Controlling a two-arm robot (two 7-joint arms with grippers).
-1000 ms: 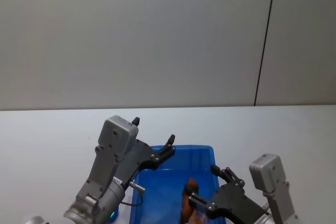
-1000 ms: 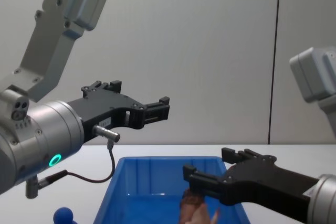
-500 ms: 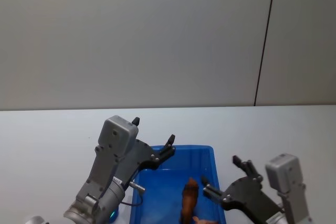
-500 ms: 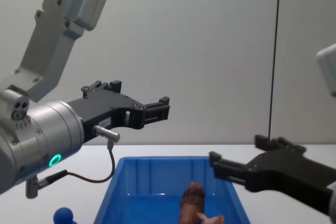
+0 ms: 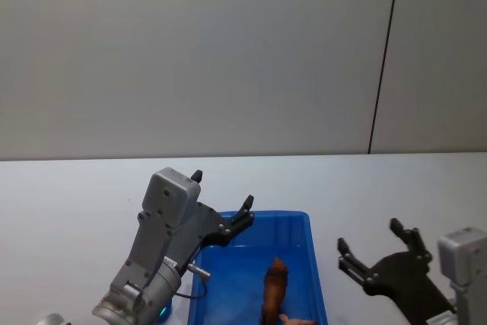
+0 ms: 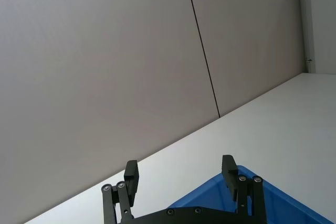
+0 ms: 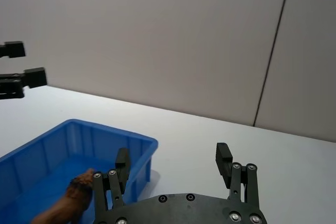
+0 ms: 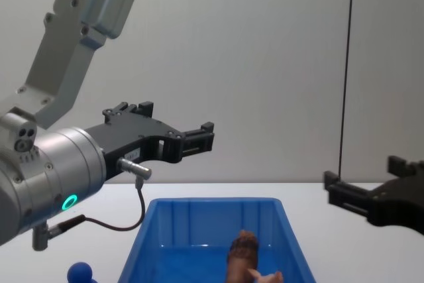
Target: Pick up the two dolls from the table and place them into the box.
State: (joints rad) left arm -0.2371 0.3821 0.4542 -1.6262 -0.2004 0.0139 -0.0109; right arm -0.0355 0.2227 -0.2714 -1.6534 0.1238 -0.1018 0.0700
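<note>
The blue box (image 5: pixel 300 227) sits on the white table (image 5: pixel 68 195) in front of me. Inside it the shaggy reddish-brown doll (image 5: pixel 275 287) stands near the right wall, also visible as the doll (image 8: pixel 242 251) and the doll (image 7: pixel 73 199). The pale pink doll (image 8: pixel 266 276) lies just in front of it, at the frame's lower edge. My left gripper (image 5: pixel 222 189) hovers open above the box's far left corner, holding nothing. My right gripper (image 5: pixel 369 236) hangs open and empty over the table to the right of the box (image 7: pixel 68 132).
A small blue round knob (image 8: pixel 80 272) shows low on the left beside the box. A grey wall with a dark vertical seam (image 5: pixel 384 58) stands behind the table. Bare tabletop (image 7: pixel 294 156) stretches to the right and behind the box.
My right gripper has drawn back from over the box's inside to the right, past its wall. Both dolls stay in the box. The left arm has not moved.
</note>
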